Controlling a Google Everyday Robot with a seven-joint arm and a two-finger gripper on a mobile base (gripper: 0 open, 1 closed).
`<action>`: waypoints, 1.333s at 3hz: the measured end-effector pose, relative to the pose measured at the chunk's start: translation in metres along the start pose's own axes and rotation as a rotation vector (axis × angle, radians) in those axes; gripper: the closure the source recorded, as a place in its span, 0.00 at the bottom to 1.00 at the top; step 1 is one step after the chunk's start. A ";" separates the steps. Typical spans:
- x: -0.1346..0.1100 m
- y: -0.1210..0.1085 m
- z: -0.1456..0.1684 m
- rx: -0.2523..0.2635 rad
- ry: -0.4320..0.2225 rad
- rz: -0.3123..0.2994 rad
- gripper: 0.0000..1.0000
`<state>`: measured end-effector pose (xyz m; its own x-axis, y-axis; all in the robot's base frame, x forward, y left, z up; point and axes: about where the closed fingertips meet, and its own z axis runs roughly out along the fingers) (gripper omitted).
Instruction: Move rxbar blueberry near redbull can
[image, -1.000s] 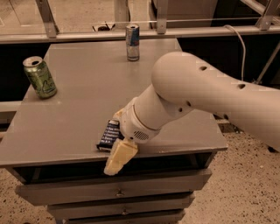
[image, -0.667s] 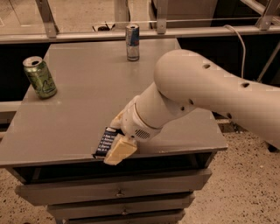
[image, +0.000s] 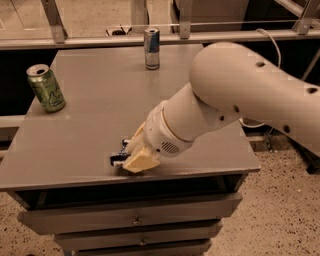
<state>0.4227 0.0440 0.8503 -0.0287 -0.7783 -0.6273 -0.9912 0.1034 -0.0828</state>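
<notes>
Upright green can (image: 46, 88) stands well left of gripper (image: 134, 152), farther back on bench (image: 90, 120). Near front edge lies rxbar blueberry (image: 118, 157), pinched in gripper, dark end poking out just left of gripper, rest hidden beneath it. Gripper sits low at bench surface, right over bar (clenched on it). Far beyond gripper, slightly right, upright redbull can (image: 151, 48) at bench's back edge. Cream arm (image: 240, 100) enters from right.
</notes>
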 end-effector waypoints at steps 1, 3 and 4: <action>-0.004 -0.005 -0.014 0.023 -0.011 -0.005 1.00; -0.022 -0.057 -0.086 0.188 -0.024 -0.068 1.00; -0.031 -0.066 -0.103 0.226 -0.036 -0.081 1.00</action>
<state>0.4759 -0.0027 0.9550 0.0584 -0.7678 -0.6380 -0.9359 0.1803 -0.3027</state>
